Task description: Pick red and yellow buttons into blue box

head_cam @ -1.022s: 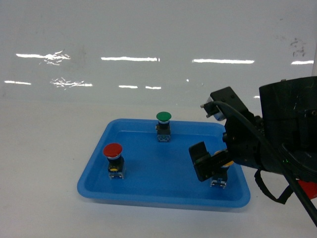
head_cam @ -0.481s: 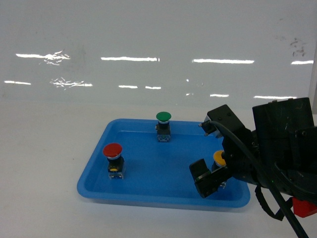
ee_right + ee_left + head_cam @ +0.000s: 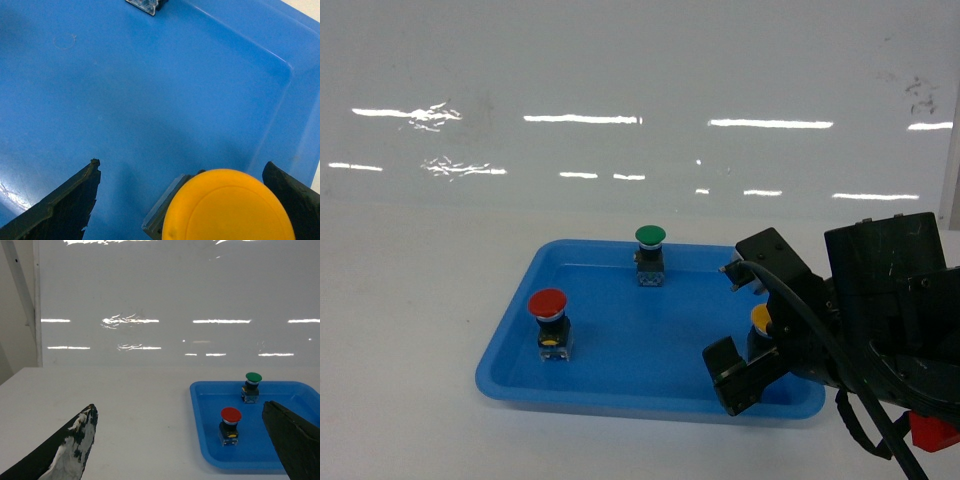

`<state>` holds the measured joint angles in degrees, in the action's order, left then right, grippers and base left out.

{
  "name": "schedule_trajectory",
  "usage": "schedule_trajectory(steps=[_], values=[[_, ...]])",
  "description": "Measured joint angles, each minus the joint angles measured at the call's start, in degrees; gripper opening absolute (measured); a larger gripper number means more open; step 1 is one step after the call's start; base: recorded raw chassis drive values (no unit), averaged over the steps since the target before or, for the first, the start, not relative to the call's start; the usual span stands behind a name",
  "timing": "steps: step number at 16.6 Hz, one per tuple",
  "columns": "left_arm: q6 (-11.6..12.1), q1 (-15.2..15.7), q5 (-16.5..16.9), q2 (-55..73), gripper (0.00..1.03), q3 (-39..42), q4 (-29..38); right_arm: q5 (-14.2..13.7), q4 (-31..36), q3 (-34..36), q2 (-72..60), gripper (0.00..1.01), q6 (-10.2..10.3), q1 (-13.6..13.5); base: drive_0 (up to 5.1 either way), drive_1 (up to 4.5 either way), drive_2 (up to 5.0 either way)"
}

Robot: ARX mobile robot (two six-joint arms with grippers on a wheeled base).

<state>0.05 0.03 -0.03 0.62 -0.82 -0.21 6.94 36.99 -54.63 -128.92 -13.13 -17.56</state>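
The red button (image 3: 548,320) (image 3: 230,425) stands upright at the left of a shallow blue tray (image 3: 620,375). The yellow button (image 3: 760,318) stands at the tray's right end, half hidden by my right gripper (image 3: 752,320). That gripper is open, one finger on each side of the button and neither touching it. In the right wrist view the yellow cap (image 3: 230,209) sits low between the spread fingertips of the right gripper (image 3: 182,164). My left gripper (image 3: 180,407) hangs open and empty over the white table, left of the tray. The blue box is out of view.
A green button (image 3: 650,253) (image 3: 253,386) stands at the tray's far edge. The tray (image 3: 210,440) rests on a white table (image 3: 410,300) with a glossy white wall behind. The tray's right wall (image 3: 280,120) rises close beside the yellow button.
My right gripper has come down and toward the camera around the yellow button, whose cap now shows between the fingers. The red and green buttons have not moved.
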Motion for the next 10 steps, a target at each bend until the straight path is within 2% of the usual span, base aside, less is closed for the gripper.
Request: schedule_trajectory(steps=[4, 6, 7, 10], values=[[0.0, 0.0, 0.0, 0.0, 0.98, 0.0, 0.0, -0.9, 0.72, -0.04, -0.37, 0.98, -2.62, -0.04, 0.0, 0.0, 0.0], [0.0, 0.0, 0.0, 0.0, 0.98, 0.0, 0.0, -0.92, 0.7, -0.04, -0.37, 0.81, -3.21, -0.07, 0.0, 0.0, 0.0], [0.0, 0.0, 0.0, 0.0, 0.98, 0.0, 0.0, -0.92, 0.68, -0.04, -0.37, 0.65, -3.32, -0.04, 0.0, 0.0, 0.0], [0.0, 0.0, 0.0, 0.0, 0.98, 0.0, -0.02, -0.92, 1.09, -0.22, -0.37, 0.34, -3.48, -0.07, 0.0, 0.0, 0.0]])
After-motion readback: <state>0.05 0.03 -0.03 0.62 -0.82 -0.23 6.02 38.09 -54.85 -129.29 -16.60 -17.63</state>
